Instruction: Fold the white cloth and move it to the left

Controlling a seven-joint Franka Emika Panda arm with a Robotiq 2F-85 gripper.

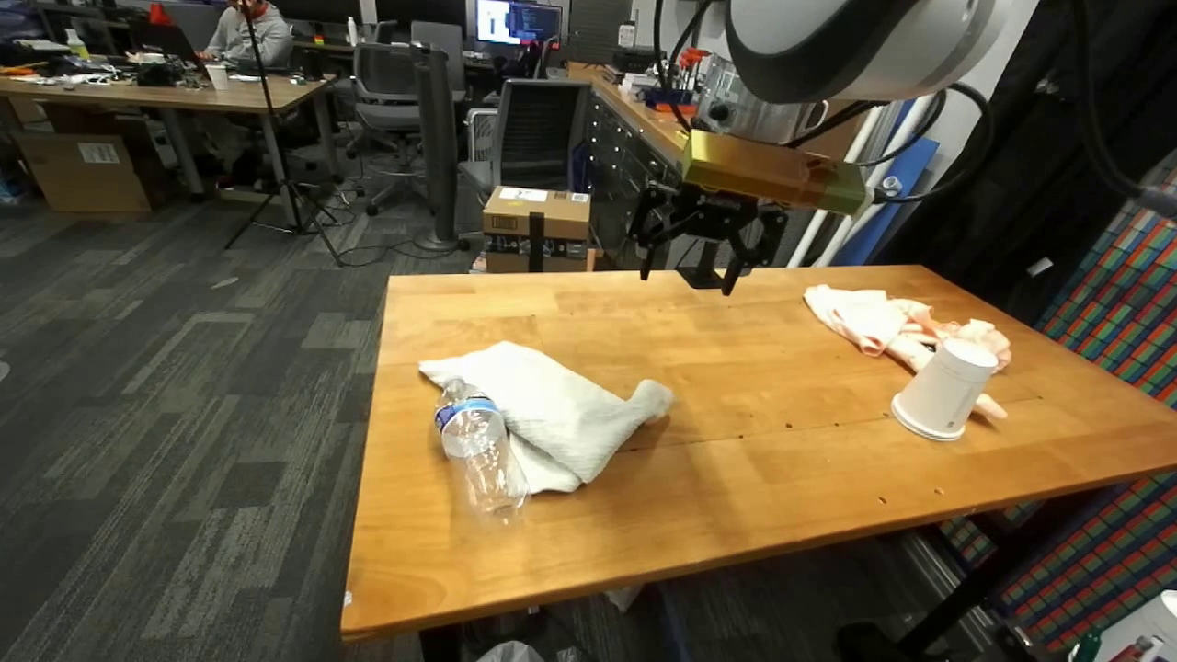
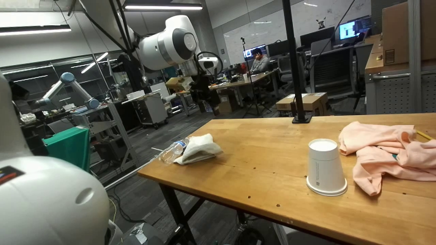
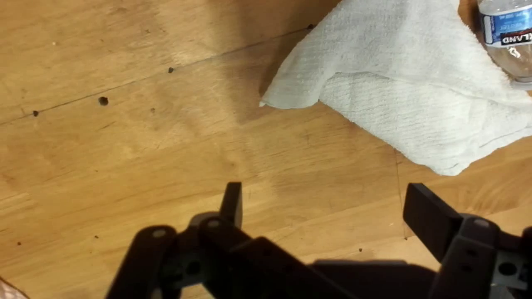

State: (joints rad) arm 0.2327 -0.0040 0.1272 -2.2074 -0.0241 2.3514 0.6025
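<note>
looking across the surface [image 1: 791, 487], i judge the job mostly done. the white cloth [image 1: 552, 414] lies near the short edge that stands on the left in both exterior views, between that edge's two corners, so the move part seems finished to me. the fold is there but rough: one layer sits askew over another, the borders do not meet, and one end pokes out toward the middle of the surface. if a neat fold is wanted, squaring it is what i have left; otherwise, only backing away. the peach rag [image 2: 385, 146] lies crumpled near the opposite short edge. my end effector [image 3: 324, 195] hangs above the surface, released, its fingers spread wide with nothing between them. the clear bottle [image 1: 483, 455] lies on its side just beside the cloth, toward the left short edge; whether they touch i cannot tell. the white cup [image 2: 325, 170] stands rim down near the rag, its print too small to read. on the bottle, the blue label [image 3: 505, 31] shows, upside down in the wrist view, "kland" in white on a dark strip, and probably "water"; the rest is cut off.
</note>
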